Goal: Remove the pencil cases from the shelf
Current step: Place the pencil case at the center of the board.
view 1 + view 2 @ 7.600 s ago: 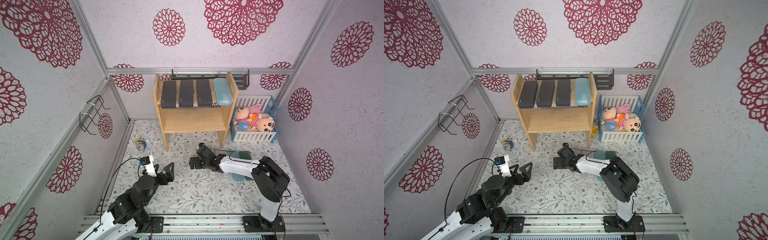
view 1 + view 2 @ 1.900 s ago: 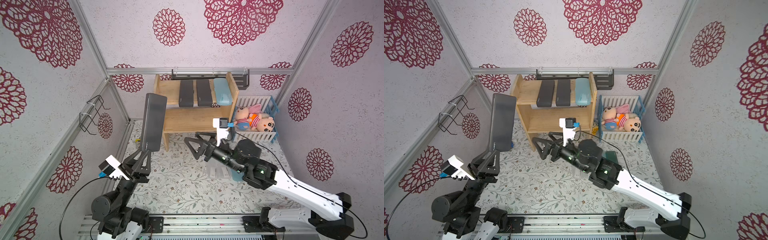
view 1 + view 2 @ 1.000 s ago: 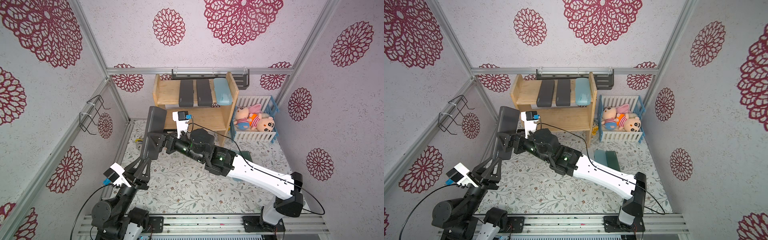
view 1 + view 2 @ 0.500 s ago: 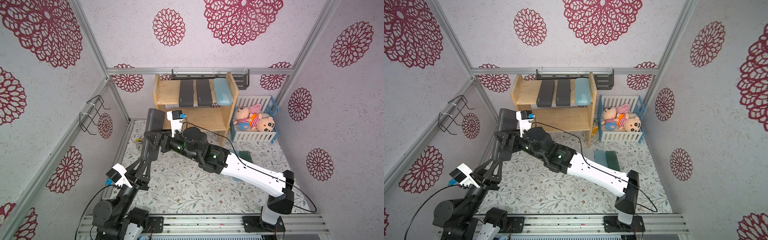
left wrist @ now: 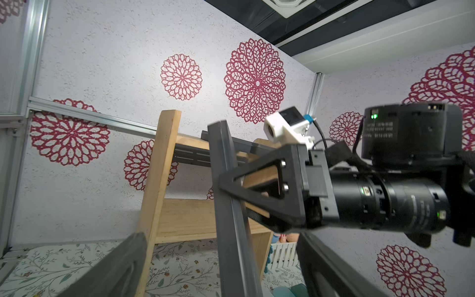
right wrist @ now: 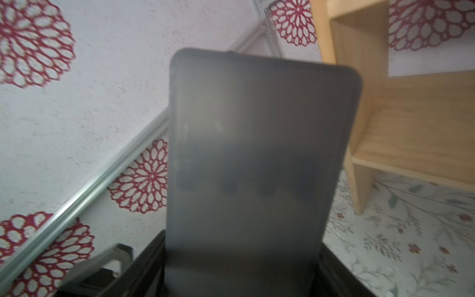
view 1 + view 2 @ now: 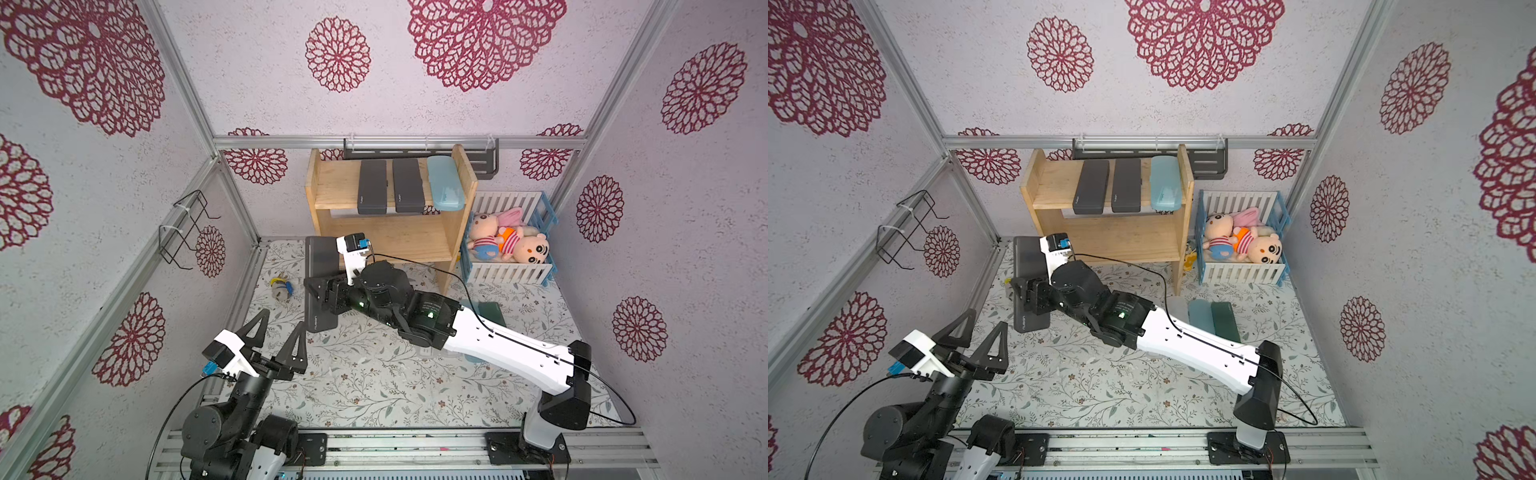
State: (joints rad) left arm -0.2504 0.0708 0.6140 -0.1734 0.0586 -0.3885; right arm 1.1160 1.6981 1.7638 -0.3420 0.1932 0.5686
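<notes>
Right gripper [image 7: 328, 296] pinching dark grey pencil case [image 7: 319, 262] beside shelf [image 7: 332, 187] | left gripper [image 7: 282, 319] spread, empty, near it | three pencil cases [image 7: 409, 185] on top tier

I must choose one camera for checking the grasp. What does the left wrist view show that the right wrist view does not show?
Only the left wrist view: the right gripper from outside, shut on the dark grey pencil case, which is seen edge-on; the white wrist camera above it; the dark wall rack. Only the right wrist view: the case's broad face, blurred, filling the middle. Both: that case, the wooden shelf and the floral mat.
</notes>
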